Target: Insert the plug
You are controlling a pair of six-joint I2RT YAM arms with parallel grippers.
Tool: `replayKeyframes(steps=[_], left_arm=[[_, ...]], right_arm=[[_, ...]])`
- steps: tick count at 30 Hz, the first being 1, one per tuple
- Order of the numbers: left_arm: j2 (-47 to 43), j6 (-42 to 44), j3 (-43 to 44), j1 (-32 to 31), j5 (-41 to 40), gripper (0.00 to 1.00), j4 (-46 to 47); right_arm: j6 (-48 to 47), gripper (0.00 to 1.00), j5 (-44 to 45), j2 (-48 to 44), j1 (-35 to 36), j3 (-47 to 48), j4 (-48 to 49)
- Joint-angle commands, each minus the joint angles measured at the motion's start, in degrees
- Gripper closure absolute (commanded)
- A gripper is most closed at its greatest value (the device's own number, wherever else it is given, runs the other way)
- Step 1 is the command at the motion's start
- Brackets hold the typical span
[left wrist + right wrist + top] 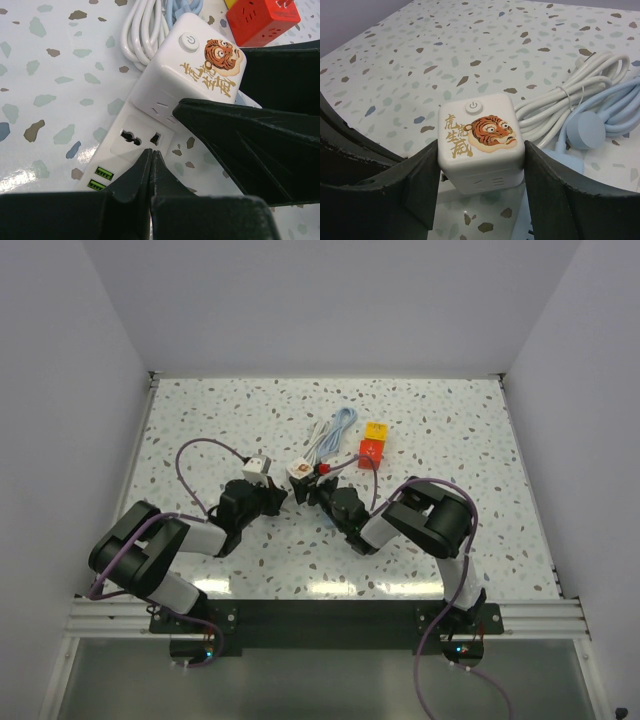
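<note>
Clamped between the black fingers [415, 190] of the right gripper [481, 172], the white cube-shaped plug adapter with a tiger print [480, 132] stands on one end of the long white power strip [131, 142] on the speckled table [200, 420]. The left gripper [151, 161] is pinched fully together and empty, with its tips at the strip's round-holed socket. A coiled white cable [560, 102] lies just beyond.

Cube plug [480, 142]: white, tiger picture and power button on top, sitting upright on the strip.
Power strip [131, 142]: white, flat on the speckled counter [50, 75], one socket and green USB ports uncovered.
</note>
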Motion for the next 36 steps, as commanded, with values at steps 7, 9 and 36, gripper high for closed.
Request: replayKeyframes(steps=[7, 9, 36], left_arm=[[3.9, 1.2, -0.4, 0.2, 0.0, 1.0, -8.3], [3.7, 1.4, -0.5, 0.2, 0.0, 1.0, -8.2], [3.7, 1.6, -0.4, 0.2, 0.1, 1.0, -7.9]], right_arm=[[5.8, 0.86, -13.1, 2.6, 7.8, 1.7, -54.6], [4.3, 0.84, -11.7, 1.0, 7.8, 4.8, -58.7], [-3.8, 0.05, -6.9, -19.3, 6.2, 18.6, -60.9]])
